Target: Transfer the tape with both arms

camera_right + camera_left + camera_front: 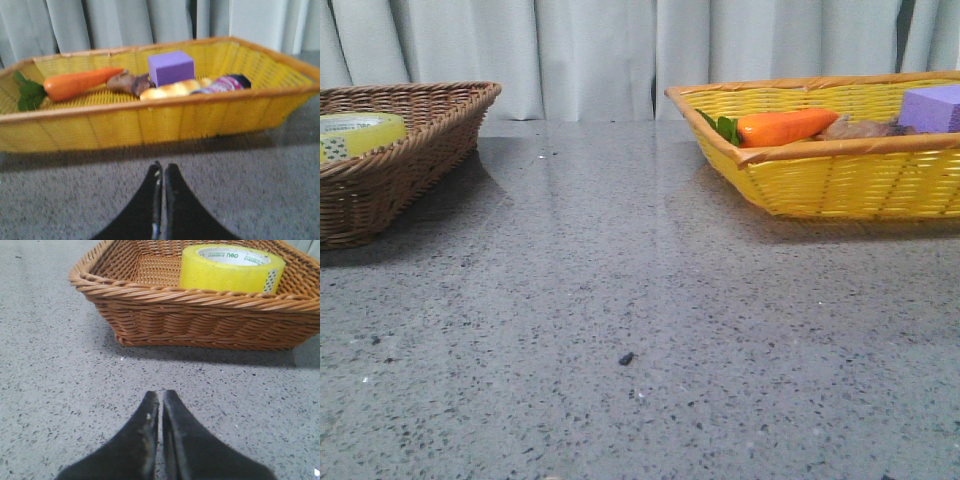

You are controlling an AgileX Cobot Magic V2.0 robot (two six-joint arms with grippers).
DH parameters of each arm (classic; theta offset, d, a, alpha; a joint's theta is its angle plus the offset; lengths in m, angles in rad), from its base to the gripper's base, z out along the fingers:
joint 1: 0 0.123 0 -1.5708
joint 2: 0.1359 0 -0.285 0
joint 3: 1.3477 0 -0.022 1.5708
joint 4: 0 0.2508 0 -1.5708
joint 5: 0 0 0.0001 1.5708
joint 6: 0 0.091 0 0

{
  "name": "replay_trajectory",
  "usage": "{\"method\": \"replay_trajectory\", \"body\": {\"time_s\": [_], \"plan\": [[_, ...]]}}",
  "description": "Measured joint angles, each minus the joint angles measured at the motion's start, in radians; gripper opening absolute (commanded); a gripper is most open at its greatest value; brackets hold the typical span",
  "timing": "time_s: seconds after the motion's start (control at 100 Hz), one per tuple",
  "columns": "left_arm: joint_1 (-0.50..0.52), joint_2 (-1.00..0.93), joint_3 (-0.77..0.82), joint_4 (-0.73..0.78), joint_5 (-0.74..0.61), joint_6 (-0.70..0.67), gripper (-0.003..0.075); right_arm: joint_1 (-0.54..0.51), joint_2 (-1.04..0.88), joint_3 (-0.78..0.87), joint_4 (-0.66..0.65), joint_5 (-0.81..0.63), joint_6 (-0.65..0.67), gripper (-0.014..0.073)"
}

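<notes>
The yellow tape roll (pixel 227 268) lies flat in the brown wicker basket (pixel 200 315), its white printed core facing up. In the front view the tape (pixel 360 133) shows at the far left inside that basket (pixel 390 180). My left gripper (pixel 161 392) is shut and empty over the grey table, a short way in front of the brown basket. My right gripper (pixel 162 166) is shut and empty over the table, just in front of the yellow basket (pixel 150 120). Neither arm shows in the front view.
The yellow basket (pixel 840 180) at the right holds an orange carrot (pixel 785 127) with green leaves, a purple block (pixel 932 108), a brown lump, a bread-like roll (pixel 170 90) and a dark packet (pixel 227 83). Grey speckled table (pixel 620 320) lies between the baskets. White curtains hang behind.
</notes>
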Motion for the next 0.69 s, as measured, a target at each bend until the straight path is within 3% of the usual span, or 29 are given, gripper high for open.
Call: {"method": "replay_trajectory", "body": {"time_s": [0.21,0.69], "plan": [[0.0,0.0,-0.002,0.0,0.0,0.0,-0.0021,0.0,0.0,0.0,0.0,0.161,0.0,-0.0074],[0.0,0.0,-0.002,0.0,0.0,0.0,-0.0021,0.0,0.0,0.0,0.0,0.16,0.0,-0.0074]]}}
